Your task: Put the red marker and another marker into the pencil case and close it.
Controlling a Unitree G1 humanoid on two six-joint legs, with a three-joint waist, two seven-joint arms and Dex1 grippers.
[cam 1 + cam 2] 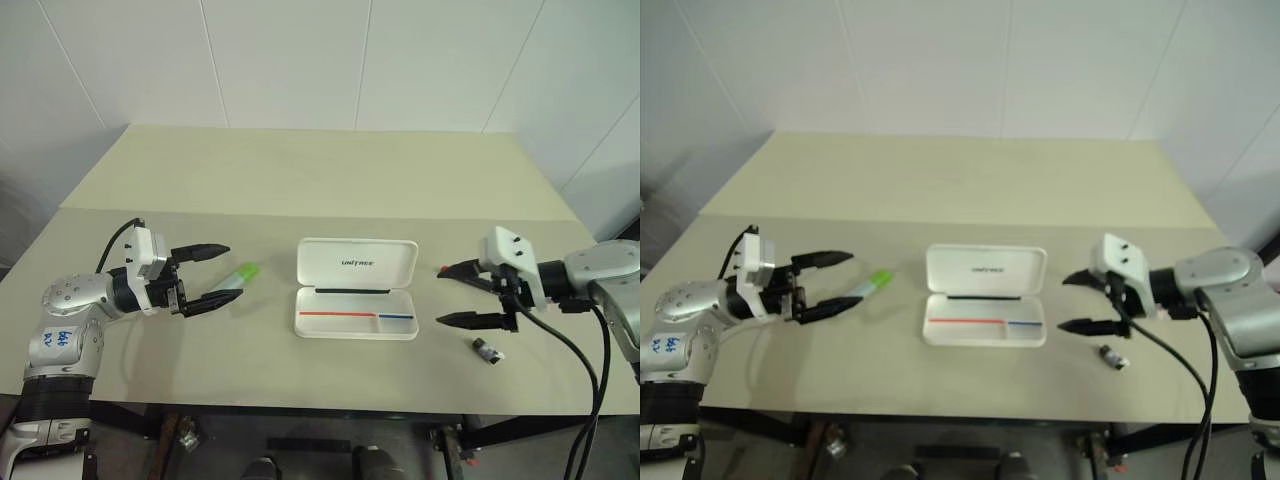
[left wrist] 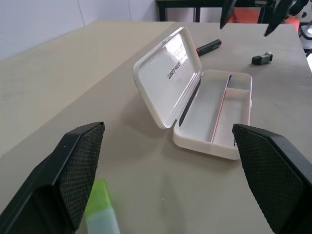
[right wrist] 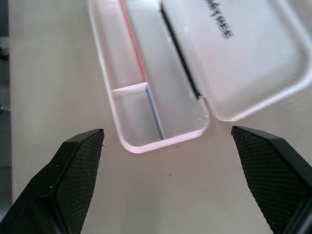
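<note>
Beige table with four small things on it

The beige table (image 1: 300, 180) carries the open white pencil case (image 1: 356, 288) near the middle of its front edge, lid folded back toward the far edge. The green marker (image 1: 239, 275) lies on the bare top toward the left edge, apart from the case. The red marker (image 2: 208, 47) lies to the right of the case. A small dark cylinder (image 1: 488, 351) rests near the front edge, toward the right corner.
</note>
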